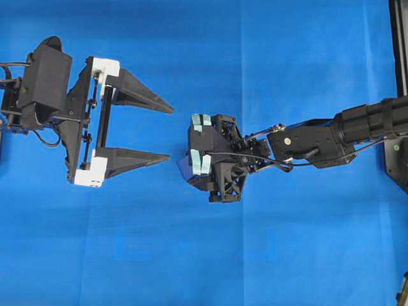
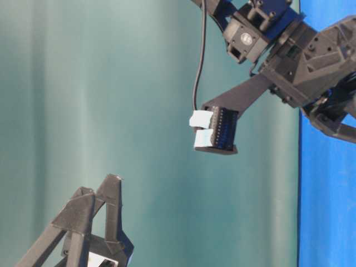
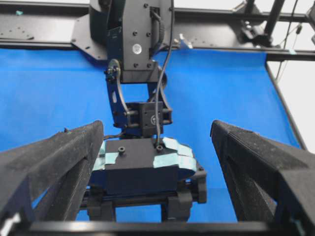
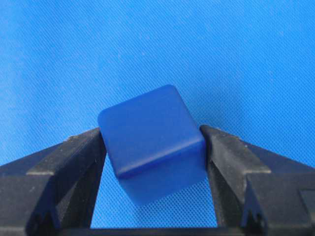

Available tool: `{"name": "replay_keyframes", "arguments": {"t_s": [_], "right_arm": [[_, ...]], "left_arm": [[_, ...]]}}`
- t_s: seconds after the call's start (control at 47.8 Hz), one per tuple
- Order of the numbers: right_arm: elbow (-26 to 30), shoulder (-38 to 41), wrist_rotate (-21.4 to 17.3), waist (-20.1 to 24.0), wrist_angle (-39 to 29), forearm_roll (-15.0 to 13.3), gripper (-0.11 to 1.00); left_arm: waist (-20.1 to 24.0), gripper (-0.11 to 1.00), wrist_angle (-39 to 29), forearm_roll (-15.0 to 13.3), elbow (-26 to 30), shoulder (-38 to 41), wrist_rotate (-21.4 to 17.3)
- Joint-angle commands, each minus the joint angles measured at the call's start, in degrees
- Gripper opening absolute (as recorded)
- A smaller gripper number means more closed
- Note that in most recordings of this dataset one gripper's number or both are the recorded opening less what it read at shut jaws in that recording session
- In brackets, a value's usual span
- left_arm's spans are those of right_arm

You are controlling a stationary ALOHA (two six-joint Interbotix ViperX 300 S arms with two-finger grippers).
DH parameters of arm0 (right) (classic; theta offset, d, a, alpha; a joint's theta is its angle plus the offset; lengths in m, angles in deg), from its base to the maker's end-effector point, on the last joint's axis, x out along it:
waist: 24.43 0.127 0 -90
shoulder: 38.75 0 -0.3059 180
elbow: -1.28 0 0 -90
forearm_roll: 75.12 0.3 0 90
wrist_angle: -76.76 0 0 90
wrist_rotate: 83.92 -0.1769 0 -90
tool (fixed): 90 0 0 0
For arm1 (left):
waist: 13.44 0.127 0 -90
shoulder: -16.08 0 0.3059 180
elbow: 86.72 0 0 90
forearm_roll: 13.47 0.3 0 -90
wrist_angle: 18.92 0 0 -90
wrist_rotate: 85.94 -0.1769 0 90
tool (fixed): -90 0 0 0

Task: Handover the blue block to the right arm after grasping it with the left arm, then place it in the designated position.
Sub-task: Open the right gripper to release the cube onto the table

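Observation:
The blue block [image 4: 150,147], a small dark-blue cube, sits tilted between the fingertips of my right gripper [image 4: 151,132]. Both black fingertips [image 4: 86,147] touch its sides, just above the blue cloth. From overhead the right gripper slants down, and only a dark-blue sliver of the block [image 1: 183,168] shows under its taped housing [image 1: 210,156]. My left gripper [image 1: 170,132], with white brackets, is wide open and holds nothing. It hovers to the left of the right gripper with its tips pointing at it. In the left wrist view its fingers [image 3: 59,162] frame the right arm's housing [image 3: 142,157].
Blue cloth [image 1: 287,255] covers the whole table. A black frame rail [image 1: 398,38] runs along the right edge, and another rail [image 3: 49,24] crosses the far side in the left wrist view. A cable [image 2: 197,67] hangs from the right wrist.

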Motion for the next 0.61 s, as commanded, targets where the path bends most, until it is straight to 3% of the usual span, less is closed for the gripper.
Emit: {"name": "replay_keyframes", "arguments": {"t_s": [0.0, 0.084, 0.146, 0.314, 0.585], "right_arm": [[0.97, -0.88, -0.09, -0.09, -0.62, 0.26, 0.63], [1.23, -0.88, -0.09, -0.09, -1.67, 0.26, 0.86], [1.41, -1.23, -0.09, -0.09, -2.55, 0.26, 0.96], [1.23, -3.60, -0.09, -0.09, -5.80, 0.26, 0.90], [-0.18, -12.13, 0.44, 0.53, -11.51, -0.09, 0.91]], "left_arm": [[0.18, 0.93, 0.26, 0.09, 1.41, -0.35, 0.09], [0.18, 0.93, 0.09, 0.00, 1.41, -0.35, 0.09], [0.09, 0.93, 0.09, 0.00, 1.41, -0.35, 0.09], [0.18, 0.93, 0.09, 0.00, 1.41, -0.35, 0.09], [0.09, 0.93, -0.26, 0.00, 1.32, -0.53, 0.09]]}}
